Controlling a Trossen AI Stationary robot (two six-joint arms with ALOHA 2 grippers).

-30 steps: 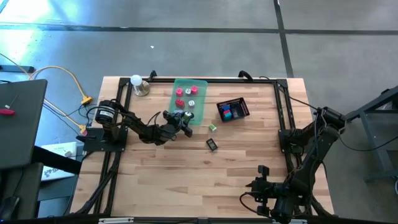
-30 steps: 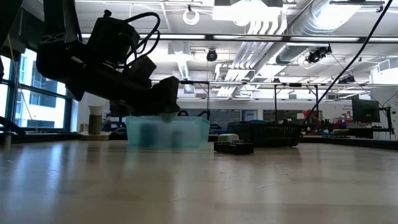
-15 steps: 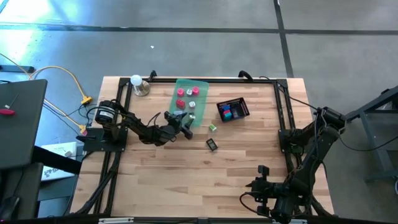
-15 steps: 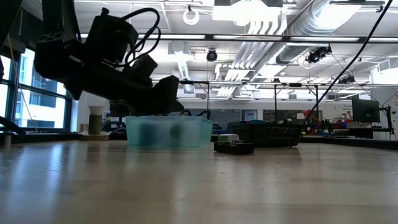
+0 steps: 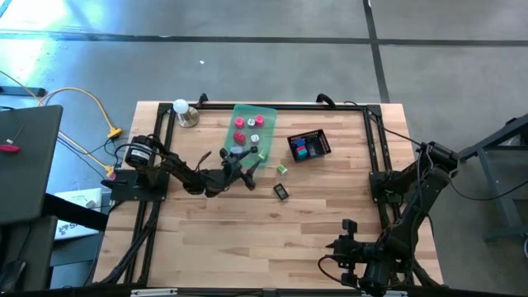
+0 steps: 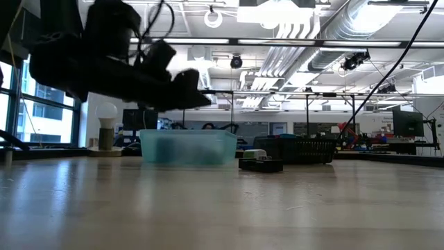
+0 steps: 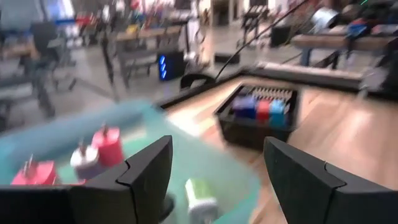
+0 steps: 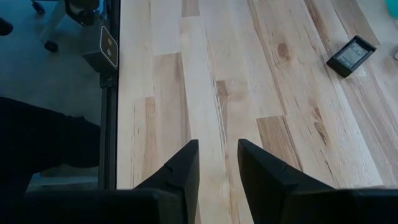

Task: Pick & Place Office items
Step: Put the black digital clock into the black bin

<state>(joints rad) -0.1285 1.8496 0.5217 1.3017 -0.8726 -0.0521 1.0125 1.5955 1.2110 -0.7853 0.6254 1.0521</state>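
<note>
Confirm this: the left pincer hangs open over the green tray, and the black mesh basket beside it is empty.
Wrong on the basket: the left wrist view shows blue, red and teal pieces inside it. The left pincer does hang open over the green tray.

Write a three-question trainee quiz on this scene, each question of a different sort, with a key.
1. True or false: the left gripper is clamped on a pink piece.
2. Multiple choice: where do the blue, red and teal pieces sit? A) in the green tray B) in the black mesh basket C) on the bare table
3. Fill in: two pieces lie loose on the wood, a green-and-white piece and a ___ one beside it.

Key:
1. False. Its fingers stand apart with nothing between them, at the near edge of the green tray.
2. B, the black mesh basket.
3. Black: the black piece.
</note>
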